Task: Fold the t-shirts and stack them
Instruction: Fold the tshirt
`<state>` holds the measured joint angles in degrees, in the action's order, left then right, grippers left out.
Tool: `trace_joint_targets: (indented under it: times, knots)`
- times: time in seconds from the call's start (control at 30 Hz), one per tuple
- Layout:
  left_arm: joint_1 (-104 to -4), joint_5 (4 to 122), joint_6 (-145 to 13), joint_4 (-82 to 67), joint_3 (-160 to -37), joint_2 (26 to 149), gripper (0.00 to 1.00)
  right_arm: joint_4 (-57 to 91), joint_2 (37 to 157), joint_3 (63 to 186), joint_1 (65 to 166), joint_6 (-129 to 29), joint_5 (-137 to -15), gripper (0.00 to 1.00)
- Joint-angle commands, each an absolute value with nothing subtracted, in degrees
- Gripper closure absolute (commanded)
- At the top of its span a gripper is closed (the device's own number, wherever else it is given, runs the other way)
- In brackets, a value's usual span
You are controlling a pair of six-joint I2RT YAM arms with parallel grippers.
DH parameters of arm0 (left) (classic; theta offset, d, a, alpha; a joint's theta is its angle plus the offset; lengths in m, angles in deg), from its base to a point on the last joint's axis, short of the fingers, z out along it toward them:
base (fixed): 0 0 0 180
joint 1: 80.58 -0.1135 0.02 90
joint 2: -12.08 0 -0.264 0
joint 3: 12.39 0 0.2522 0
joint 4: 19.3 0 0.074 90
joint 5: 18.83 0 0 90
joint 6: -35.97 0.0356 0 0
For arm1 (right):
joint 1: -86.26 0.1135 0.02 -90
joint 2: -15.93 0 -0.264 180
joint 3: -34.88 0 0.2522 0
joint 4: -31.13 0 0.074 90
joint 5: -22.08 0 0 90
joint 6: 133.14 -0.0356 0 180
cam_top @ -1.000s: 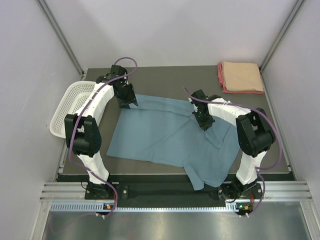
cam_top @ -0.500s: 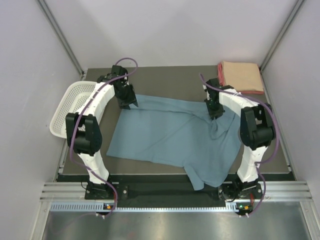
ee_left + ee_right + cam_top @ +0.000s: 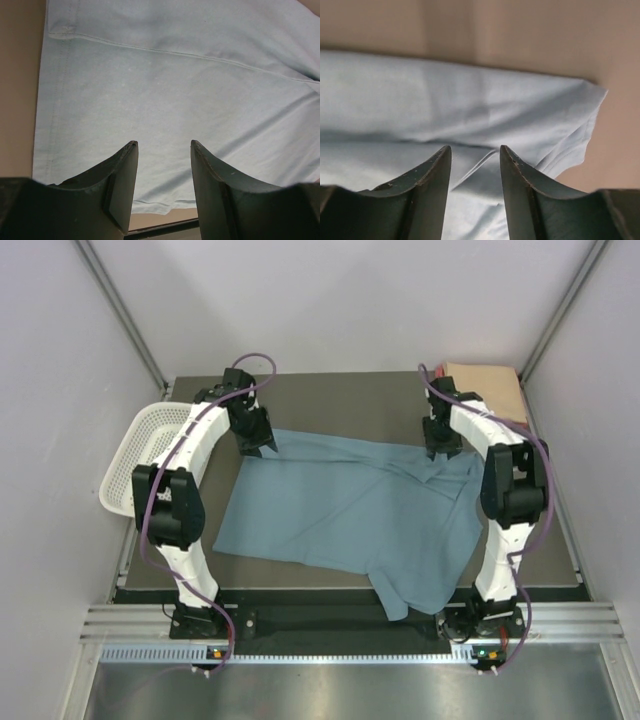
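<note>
A large dusty blue-grey t-shirt [image 3: 350, 510] lies spread over the dark table, its near right part hanging over the front edge. My left gripper [image 3: 258, 448] hovers at the shirt's far left corner, open, with cloth [image 3: 175, 75] below its fingers and nothing between them [image 3: 164, 144]. Over the far right corner my right gripper [image 3: 440, 450] stands open too [image 3: 474, 147], above rumpled cloth [image 3: 445, 100] near the hem. A folded peach t-shirt [image 3: 492, 383] rests at the far right corner, partly behind the right arm.
A white mesh basket [image 3: 135, 455] hangs off the table's left edge. Bare tabletop [image 3: 340, 400] runs along the back between the two arms. Grey walls close in the left, right and far sides.
My right gripper has travelled back and to the right, pulling the shirt's far right corner outward, and has opened off the cloth. The left arm has stayed still.
</note>
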<state>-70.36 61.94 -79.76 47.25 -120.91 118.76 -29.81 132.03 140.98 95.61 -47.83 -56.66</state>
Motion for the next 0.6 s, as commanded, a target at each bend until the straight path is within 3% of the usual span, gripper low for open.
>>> trace_joint_targets:
  times: [0.0, 0.13, 0.2, 0.27, 0.37, 0.47, 0.57]
  knots:
    - [-70.6, 61.2, -79.2, 47.8, -123.0, 119.1, 0.49, -31.9, 125.5, 139.7, 99.6, -48.2, -59.7, 0.55]
    - [-70.6, 60.8, -79.6, 47.8, -122.7, 119.2, 0.49, -31.2, 120.4, 134.4, 102.4, -48.8, -64.3, 0.61]
    - [-70.6, 60.2, -80.0, 47.5, -122.5, 119.3, 0.49, -29.5, 119.3, 130.7, 103.1, -49.8, -66.2, 0.73]
    - [-70.5, 59.2, -80.2, 47.4, -122.5, 119.5, 0.49, -28.9, 119.6, 129.1, 103.1, -50.4, -67.2, 0.79]
    - [-70.5, 58.6, -80.6, 47.4, -122.7, 119.8, 0.49, -27.0, 121.0, 127.3, 103.1, -51.0, -67.0, 0.77]
    - [-70.5, 58.3, -80.7, 47.3, -122.7, 119.7, 0.49, -25.2, 122.7, 126.6, 103.0, -51.1, -66.0, 0.67]
    - [-70.5, 58.4, -80.7, 47.6, -122.6, 119.7, 0.49, -24.2, 124.5, 127.1, 103.0, -51.1, -65.0, 0.66]
